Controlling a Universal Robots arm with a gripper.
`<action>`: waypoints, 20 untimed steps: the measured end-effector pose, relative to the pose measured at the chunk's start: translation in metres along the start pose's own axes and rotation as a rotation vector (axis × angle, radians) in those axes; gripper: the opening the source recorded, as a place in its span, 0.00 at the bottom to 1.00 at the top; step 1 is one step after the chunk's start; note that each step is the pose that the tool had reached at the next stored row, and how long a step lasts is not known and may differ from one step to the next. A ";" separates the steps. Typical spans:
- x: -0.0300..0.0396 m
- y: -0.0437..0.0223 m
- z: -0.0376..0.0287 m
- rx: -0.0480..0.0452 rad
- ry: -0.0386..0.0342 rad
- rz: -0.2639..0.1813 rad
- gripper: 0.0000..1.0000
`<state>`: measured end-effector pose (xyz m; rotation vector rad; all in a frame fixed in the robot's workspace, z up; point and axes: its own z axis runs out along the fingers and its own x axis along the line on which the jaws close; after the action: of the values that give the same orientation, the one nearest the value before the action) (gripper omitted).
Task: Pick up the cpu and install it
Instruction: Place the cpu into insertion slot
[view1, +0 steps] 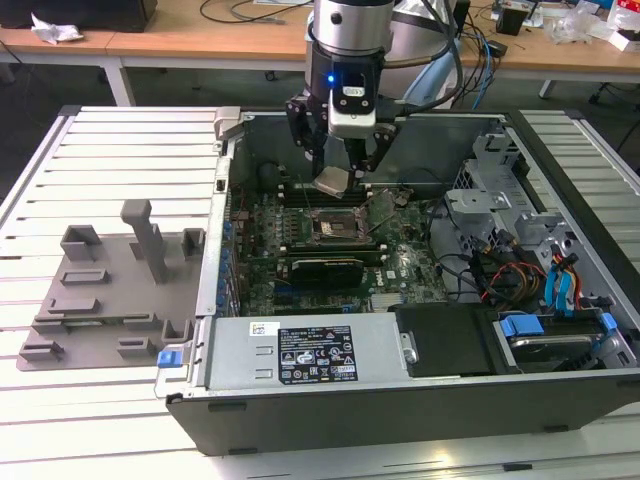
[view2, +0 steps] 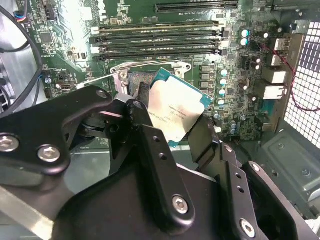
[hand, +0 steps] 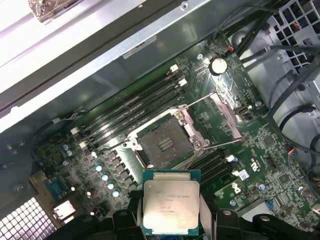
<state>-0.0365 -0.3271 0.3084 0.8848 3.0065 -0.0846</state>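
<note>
My gripper (view1: 335, 178) clamped on cpu (view1: 333, 182) by two opposite edges, chip tilted, up in air inside open case (view1: 350, 415). Exterior view gives me the layout: cpu hangs over socket (view1: 333, 227), clear of it; grey tray (view1: 110, 300) on table at exterior view's left, outside case. First wrist view – socket (hand: 162, 142) open, metal frame swung back, cpu just beside it in frame. Second wrist view – fingers (view2: 145, 107) pinching cpu, memory slots (view2: 157, 42) beyond.

A white slatted table (view1: 110, 150) spans the foreground. Behind it, pale wooden desks (view1: 200, 35) stand on a dark floor (view1: 30, 100), carrying black cables (view1: 235, 10) and crumpled white paper (view1: 55, 30) under even light.
</note>
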 end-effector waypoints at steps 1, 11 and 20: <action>0.0000 0.0000 0.0000 0.0001 0.0002 0.005 0.55; 0.0000 0.0000 0.0000 0.0019 0.0040 0.082 0.55; 0.0000 0.0000 0.0001 0.0036 0.0082 0.165 0.55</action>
<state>-0.0365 -0.3271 0.3083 1.1312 2.9274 -0.0854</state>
